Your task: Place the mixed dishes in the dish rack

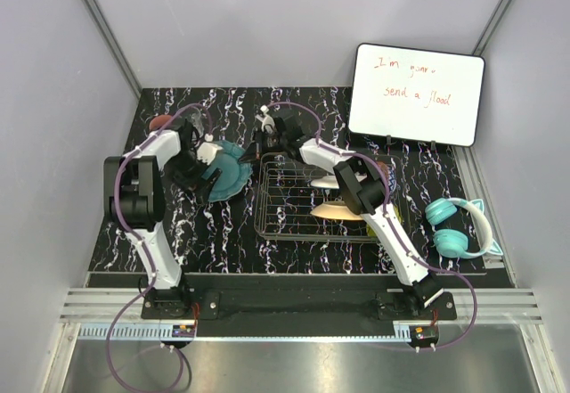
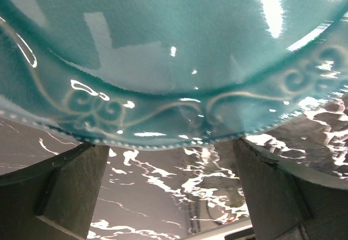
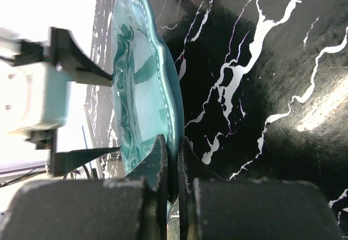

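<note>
Black marbled table (image 1: 223, 233), grey walls all round. From the top, your teal plate (image 1: 230, 172) is at 9 o'clock from the dish rack (image 1: 285, 219), just beside it and not in it. A peach plate (image 1: 343, 209) lies in the rack's 3 o'clock side.

Left wrist: the left gripper (image 2: 168, 158) has its fingers spread wide, with the plate's rim right in front of them.

Right wrist: the right gripper (image 3: 173, 147) is pinching the plate's rim, plate seen edge-on.

teal plate (image 1: 230, 175): lying about flat, left of dish rack (image 1: 276, 215) | peach plate (image 1: 343, 210): inside it
</note>
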Robot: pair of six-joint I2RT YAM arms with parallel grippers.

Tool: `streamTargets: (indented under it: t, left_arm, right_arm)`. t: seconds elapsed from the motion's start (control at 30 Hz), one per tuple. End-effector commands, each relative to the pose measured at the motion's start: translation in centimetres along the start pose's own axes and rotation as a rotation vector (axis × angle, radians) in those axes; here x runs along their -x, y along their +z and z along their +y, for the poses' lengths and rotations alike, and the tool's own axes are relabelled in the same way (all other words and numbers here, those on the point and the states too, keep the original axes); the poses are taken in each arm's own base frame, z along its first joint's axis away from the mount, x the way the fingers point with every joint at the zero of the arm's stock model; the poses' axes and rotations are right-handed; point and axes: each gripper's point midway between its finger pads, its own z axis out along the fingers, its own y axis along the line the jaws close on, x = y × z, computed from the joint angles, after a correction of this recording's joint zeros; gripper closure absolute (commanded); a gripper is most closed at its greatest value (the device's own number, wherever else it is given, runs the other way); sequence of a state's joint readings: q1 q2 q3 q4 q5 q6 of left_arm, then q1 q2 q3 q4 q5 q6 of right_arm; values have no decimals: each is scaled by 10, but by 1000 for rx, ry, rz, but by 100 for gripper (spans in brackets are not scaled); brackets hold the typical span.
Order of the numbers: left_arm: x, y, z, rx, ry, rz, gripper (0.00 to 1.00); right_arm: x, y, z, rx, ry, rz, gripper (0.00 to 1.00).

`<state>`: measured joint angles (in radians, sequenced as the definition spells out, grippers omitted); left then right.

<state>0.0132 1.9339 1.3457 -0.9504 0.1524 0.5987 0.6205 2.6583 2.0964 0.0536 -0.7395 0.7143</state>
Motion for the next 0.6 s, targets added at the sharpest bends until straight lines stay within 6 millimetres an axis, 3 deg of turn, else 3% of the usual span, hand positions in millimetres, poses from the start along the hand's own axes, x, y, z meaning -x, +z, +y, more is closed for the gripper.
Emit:
streamTargets:
  t: [0.0,0.13,0.23,0.37,0.57]
  left_arm:
    - [23,-48,-5,11,-7,-219,1]
    - [6,-106,-1,43,-69,-344,1]
    - [-17,-133,7,61,-124,-387,1]
    - [-49,-142,16,77,-205,-396,1]
    - [-70,-132,7,54,-245,-389,1]
  right_arm:
    - [11,-10,20,92,-44,28,100]
    - [45,-26,46,57,-143,-38,100]
    - [76,-42,74,63,-234,-115,100]
    - [109,-62,109,82,-320,-207,100]
    - [155,-97,153,76,-452,-355,100]
